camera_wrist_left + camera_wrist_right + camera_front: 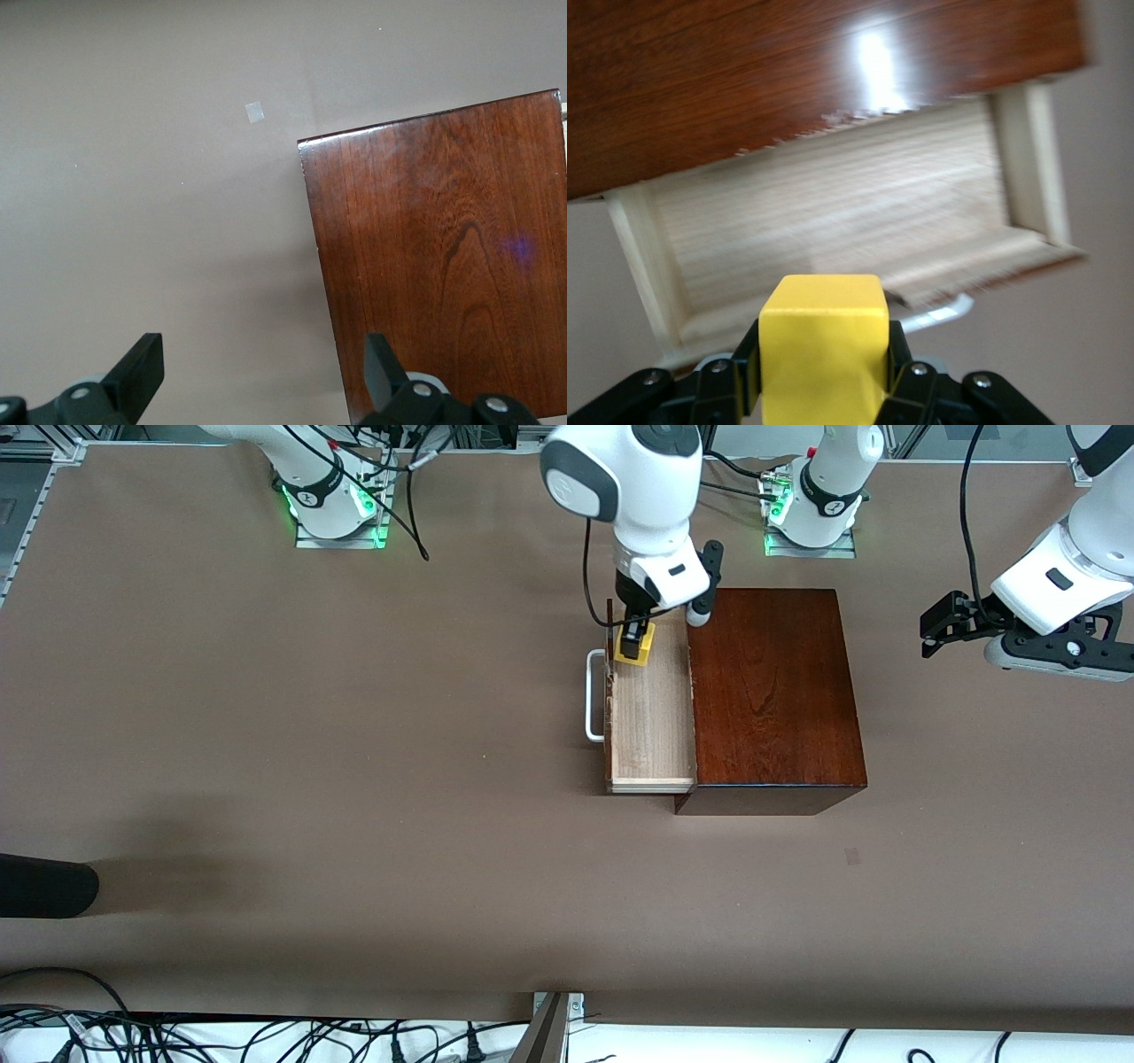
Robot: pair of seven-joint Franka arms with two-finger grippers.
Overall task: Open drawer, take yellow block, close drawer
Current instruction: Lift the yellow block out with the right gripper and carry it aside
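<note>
The drawer (651,717) of the dark reddish-brown box (771,691) stands pulled out toward the right arm's end of the table, its pale inside bare and its white handle (592,695) outermost. My right gripper (634,645) is shut on the yellow block (640,643) and holds it over the drawer's end farthest from the front camera. The right wrist view shows the block (824,350) between the fingers with the open drawer (833,230) below. My left gripper (932,627) is open and empty, up over the table beside the box toward the left arm's end; its fingers (142,367) show in the left wrist view.
A dark rounded object (44,886) lies at the table's edge at the right arm's end. Cables (399,505) trail near the right arm's base. The box top (443,266) fills part of the left wrist view.
</note>
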